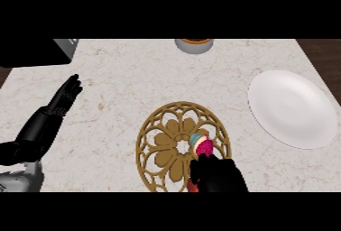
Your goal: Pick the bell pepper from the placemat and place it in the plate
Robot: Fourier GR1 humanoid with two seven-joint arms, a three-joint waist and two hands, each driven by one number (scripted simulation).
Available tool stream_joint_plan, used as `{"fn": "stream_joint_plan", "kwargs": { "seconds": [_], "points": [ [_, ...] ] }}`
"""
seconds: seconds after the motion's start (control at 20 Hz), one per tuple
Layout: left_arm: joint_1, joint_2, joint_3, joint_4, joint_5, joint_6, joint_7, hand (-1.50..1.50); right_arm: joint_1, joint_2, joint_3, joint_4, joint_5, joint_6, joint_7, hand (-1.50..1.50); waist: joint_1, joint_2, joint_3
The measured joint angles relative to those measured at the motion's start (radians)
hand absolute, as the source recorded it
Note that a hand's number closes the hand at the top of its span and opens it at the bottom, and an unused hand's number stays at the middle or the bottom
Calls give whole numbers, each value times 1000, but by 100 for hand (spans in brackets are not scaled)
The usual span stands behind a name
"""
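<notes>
Low in the frame, right of centre, the right hand (216, 175) curls over the bell pepper (203, 146) on the gold placemat (160, 135); the pepper pokes out a little at the hand's lower left. The white plate (293, 108) lies up and right. At left, the left hand (65, 97) rests open, fingers straight.

Bare counter (126, 85) between placemat (160, 135) and plate (293, 108).

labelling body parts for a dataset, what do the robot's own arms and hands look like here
Both hands are black. The left hand is slim, with long segmented fingers, on a black wrist section that runs down into a grey forearm at the lower left corner. The right hand shows only as a bulky, matte black shape at the lower edge. No cables, markings or sleeves are visible.
</notes>
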Motion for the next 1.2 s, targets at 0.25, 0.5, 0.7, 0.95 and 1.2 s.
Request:
{"fn": "stream_joint_plan", "kwargs": {
  "seconds": [0.25,0.5,0.7,0.95,1.2],
  "points": [
    [-2,11,12,-9,10,-16,0,0,110,-110,-81,-193,146,21,24,150,14,5,0],
    [-23,5,4,-23,14,-30,20,0,226,-191,-206,-286,212,29,4,150,41,15,0],
    [-38,-9,-7,-27,8,-35,29,0,299,-209,-340,-278,188,2,-53,150,58,21,1],
    [-48,-36,-29,-27,-21,-24,33,0,338,-199,-525,-197,106,-77,-139,150,72,25,1],
    [-52,-47,-25,-21,-27,-31,25,0,359,-191,-688,-31,18,-238,-279,150,78,27,2]
  ]
}}
